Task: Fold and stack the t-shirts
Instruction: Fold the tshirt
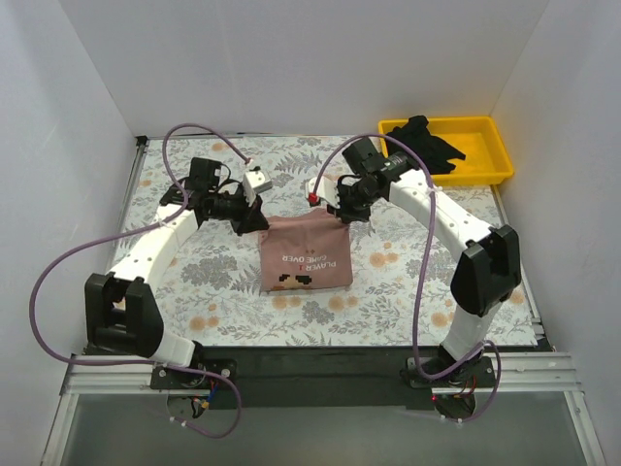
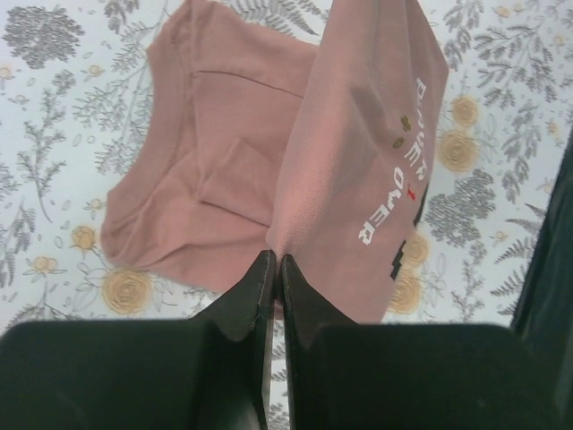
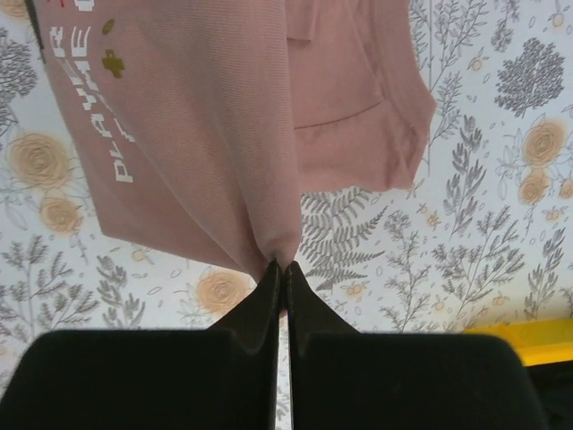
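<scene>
Fingertips of the left gripper [image 2: 276, 260] are pinching, with jaws pressed together, one raised corner of the dusty pink cotton t-shirt [image 1: 304, 257] with white lettering. The right gripper [image 3: 282, 267] is clamping the opposite corner likewise. The shirt is lying partly folded mid-table on the floral-patterned table cover [image 1: 213, 262], between both arms. The crumpled black t-shirt [image 1: 427, 144] is resting inside the yellow plastic bin [image 1: 490, 160], far right.
</scene>
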`<state>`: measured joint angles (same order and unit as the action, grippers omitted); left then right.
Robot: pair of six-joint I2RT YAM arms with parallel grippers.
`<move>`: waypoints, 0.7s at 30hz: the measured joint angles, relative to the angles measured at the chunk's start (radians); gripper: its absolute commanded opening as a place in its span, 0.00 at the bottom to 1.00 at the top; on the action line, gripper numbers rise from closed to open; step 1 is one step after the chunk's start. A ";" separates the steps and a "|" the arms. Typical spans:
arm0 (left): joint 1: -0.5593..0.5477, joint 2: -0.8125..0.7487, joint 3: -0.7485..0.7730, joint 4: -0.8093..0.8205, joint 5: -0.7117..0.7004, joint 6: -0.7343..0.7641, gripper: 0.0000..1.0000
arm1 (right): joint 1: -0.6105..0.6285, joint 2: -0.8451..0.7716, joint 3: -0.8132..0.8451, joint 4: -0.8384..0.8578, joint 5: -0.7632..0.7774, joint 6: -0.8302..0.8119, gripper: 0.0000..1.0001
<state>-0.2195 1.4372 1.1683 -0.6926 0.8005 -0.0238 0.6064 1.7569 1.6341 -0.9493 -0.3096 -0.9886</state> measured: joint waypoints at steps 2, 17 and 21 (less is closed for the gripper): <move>0.014 0.044 0.024 0.021 0.000 0.001 0.00 | -0.013 0.052 0.051 -0.001 -0.003 -0.016 0.01; 0.098 0.469 0.223 0.173 -0.008 -0.026 0.00 | -0.090 0.522 0.431 0.014 -0.006 -0.121 0.01; 0.097 0.555 0.262 0.206 -0.014 -0.042 0.00 | -0.101 0.589 0.433 0.026 0.001 -0.137 0.01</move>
<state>-0.1226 1.9923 1.4300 -0.4866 0.7864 -0.0662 0.5049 2.3455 2.0666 -0.9237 -0.3084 -1.1259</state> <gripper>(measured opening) 0.024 0.027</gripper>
